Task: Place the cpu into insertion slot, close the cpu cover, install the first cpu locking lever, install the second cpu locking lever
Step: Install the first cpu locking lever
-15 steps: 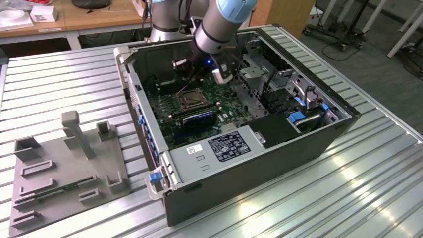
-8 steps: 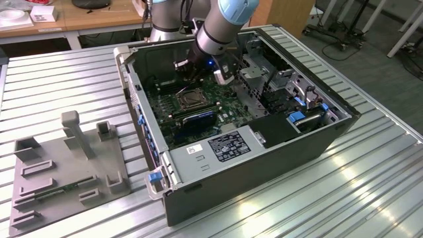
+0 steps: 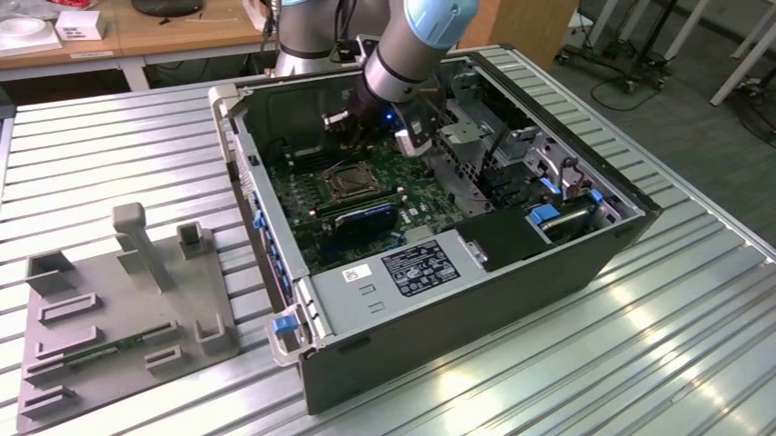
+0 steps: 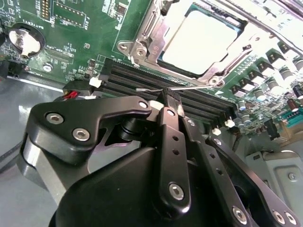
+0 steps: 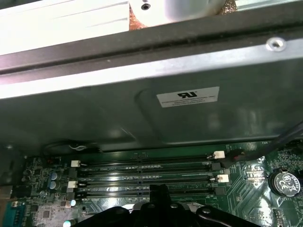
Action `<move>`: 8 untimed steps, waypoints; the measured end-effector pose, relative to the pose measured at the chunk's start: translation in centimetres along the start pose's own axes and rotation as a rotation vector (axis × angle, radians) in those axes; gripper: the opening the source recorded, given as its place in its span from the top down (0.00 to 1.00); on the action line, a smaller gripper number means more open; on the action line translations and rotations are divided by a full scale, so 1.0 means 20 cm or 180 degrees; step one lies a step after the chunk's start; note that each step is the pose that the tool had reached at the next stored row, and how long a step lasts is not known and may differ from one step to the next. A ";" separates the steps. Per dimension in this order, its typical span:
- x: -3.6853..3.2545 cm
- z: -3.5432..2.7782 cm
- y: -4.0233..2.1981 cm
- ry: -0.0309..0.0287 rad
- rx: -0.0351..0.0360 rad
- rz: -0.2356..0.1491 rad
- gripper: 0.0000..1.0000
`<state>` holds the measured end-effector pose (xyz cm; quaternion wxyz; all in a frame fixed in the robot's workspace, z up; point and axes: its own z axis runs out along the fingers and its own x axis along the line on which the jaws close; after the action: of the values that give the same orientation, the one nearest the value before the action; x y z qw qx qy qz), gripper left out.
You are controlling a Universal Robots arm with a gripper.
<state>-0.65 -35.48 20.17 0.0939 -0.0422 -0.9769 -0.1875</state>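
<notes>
In the exterior view the gripper [image 3: 349, 134] hung inside the open computer case [image 3: 510, 300], just beyond the insertion slot [image 3: 347, 183]. In the second wrist view the cpu [image 4: 201, 40] sat in that socket, and the cpu cover [image 4: 152, 29] appeared down around it. The claw's tips were together, gripping nothing, right at a thin locking lever [image 4: 151, 88]. In the first wrist view the memory slots [image 5: 142, 177] lay close. We judged that a slip off the springy wire could scrape them.

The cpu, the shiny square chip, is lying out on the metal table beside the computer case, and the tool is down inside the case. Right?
Not quite. The cpu is not on the metal table: the second wrist view shows it sitting in the insertion slot on the green board inside the computer case. The tool is down inside the case, as you said.
</notes>
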 end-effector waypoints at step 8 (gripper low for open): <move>-0.009 0.014 -0.005 0.0000 0.0001 0.0000 0.89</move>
<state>-0.53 -35.47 19.84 0.0940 -0.0421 -0.9769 -0.1874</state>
